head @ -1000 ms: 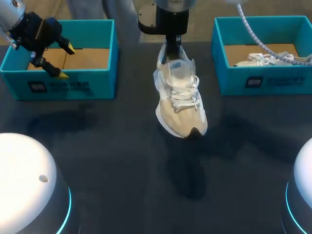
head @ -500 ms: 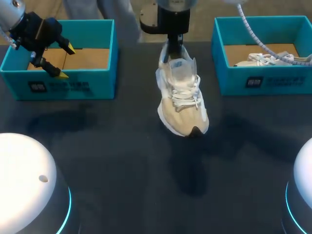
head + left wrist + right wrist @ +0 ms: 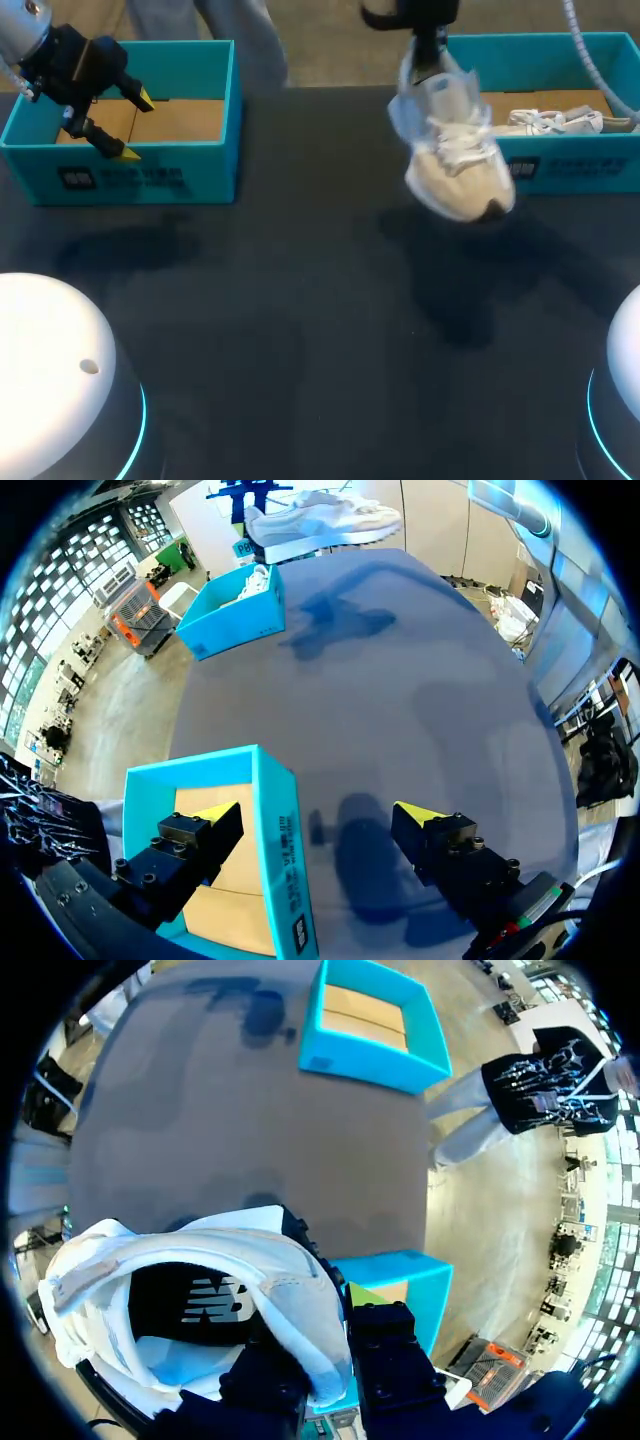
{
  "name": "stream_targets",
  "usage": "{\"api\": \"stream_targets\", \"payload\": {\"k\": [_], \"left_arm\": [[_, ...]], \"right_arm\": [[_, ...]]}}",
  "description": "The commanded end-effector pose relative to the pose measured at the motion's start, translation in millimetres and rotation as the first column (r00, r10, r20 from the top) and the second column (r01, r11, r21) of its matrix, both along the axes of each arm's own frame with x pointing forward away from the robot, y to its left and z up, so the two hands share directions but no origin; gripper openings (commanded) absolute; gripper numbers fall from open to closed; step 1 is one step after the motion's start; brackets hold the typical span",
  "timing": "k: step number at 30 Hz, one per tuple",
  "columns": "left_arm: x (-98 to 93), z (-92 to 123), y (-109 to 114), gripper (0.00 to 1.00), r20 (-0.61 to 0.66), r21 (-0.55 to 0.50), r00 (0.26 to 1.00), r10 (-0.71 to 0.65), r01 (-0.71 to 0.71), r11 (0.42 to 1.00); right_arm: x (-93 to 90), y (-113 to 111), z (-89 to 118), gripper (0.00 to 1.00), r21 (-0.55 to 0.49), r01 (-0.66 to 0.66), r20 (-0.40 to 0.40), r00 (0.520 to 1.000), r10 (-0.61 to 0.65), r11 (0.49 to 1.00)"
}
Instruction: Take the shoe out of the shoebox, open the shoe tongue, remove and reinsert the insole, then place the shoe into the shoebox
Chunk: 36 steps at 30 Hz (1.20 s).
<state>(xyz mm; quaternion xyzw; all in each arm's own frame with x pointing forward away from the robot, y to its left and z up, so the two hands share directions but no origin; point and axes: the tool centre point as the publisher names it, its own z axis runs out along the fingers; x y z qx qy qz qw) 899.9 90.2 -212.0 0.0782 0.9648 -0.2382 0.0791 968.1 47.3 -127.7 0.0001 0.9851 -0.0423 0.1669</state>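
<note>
A beige and white shoe [image 3: 452,152] hangs in the air, sole down, just in front of the right teal shoebox [image 3: 560,168]. My right gripper [image 3: 428,58] is shut on its heel collar. In the right wrist view the shoe's collar and dark insole [image 3: 195,1295] fill the space at the right gripper [image 3: 335,1332], one finger inside and one outside the heel wall. A second white shoe [image 3: 545,122] lies in the right shoebox. My left gripper [image 3: 132,126] hovers open over the front wall of the left shoebox [image 3: 150,175], holding nothing; its fingers straddle that wall [image 3: 275,820].
The left shoebox [image 3: 372,1022] shows a bare cardboard floor. The right shoebox [image 3: 235,610] stands at the table's far side in the left wrist view. Two white domed arm bases [image 3: 50,370] sit at the table's near corners. Dark tabletop [image 3: 300,330] lies between the boxes.
My right arm has carried the shoe to the right and away from me, from the table's middle to the front of the right shoebox. The left arm has not moved.
</note>
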Motion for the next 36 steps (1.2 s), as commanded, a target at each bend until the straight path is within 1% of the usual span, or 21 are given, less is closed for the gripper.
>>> {"api": "stream_targets", "payload": {"k": [1,5,6,9,19,26,31,36], "left_arm": [[0.1,0,0,1.0,-0.002,0.003,1.0,-0.001,0.001,1.0],[0.1,0,0,1.0,-0.002,0.003,1.0,-0.001,0.001,1.0],[0.1,0,0,1.0,-0.002,0.003,1.0,-0.001,0.001,1.0],[0.1,0,0,1.0,-0.002,0.003,1.0,-0.001,0.001,1.0],[0.1,0,0,1.0,-0.002,0.003,1.0,-0.001,0.001,1.0],[0.1,0,0,1.0,-0.002,0.003,1.0,-0.001,0.001,1.0],[0.1,0,0,1.0,-0.002,0.003,1.0,-0.001,0.001,1.0],[0.1,0,0,1.0,-0.002,0.003,1.0,-0.001,0.001,1.0]], "right_arm": [[18.0,-43,4,0.0,0.056,-0.026,-0.017,0.999,0.027,0.998],[39.4,-79,4,0.0,0.064,-0.027,-0.029,0.999,0.029,0.998],[42.6,-84,4,0.0,0.064,-0.027,-0.029,0.999,0.029,0.998],[59.9,-111,4,0.0,0.065,-0.027,-0.032,0.999,0.029,0.998],[103.5,-175,-1,0.0,0.039,-0.008,-0.048,0.999,0.01,0.999],[128.6,-212,-7,0.0,0.032,0.018,-0.045,0.999,-0.017,0.999],[143.1,-227,-11,0.0,0.008,0.033,-0.042,0.999,-0.032,0.999],[158.5,-248,-17,0.0,0.009,0.067,-0.032,0.997,-0.067,0.998]]}}
